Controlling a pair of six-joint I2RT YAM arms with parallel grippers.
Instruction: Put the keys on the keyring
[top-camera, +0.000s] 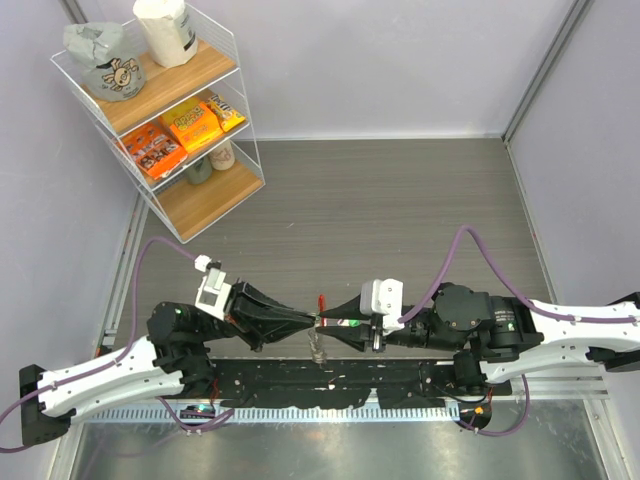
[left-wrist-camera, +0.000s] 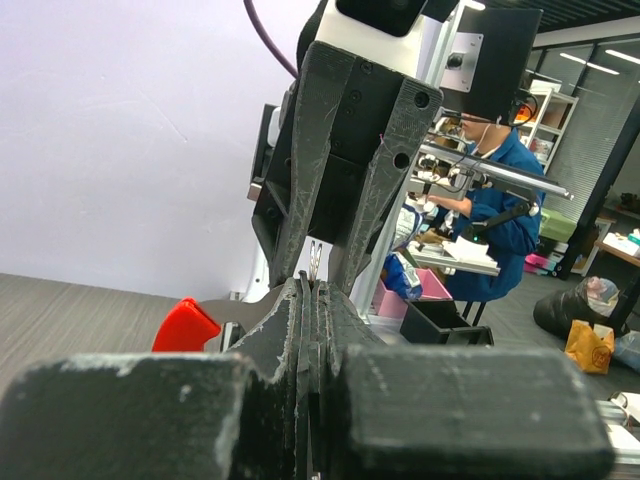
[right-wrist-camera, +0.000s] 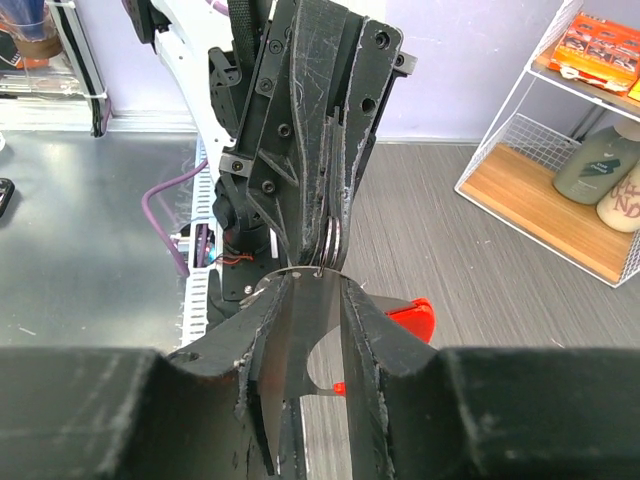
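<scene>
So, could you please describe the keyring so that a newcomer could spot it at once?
High above the grey table, find the spot near the front edge where two pairs of black jaws meet tip to tip. The keyring sits right there, and its bright red piece is the only red among black parts.

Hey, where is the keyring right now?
Top view, centre: the keyring is pinched by the left gripper, tip to tip with the right gripper, its red arc sticking out toward the far side.
</scene>
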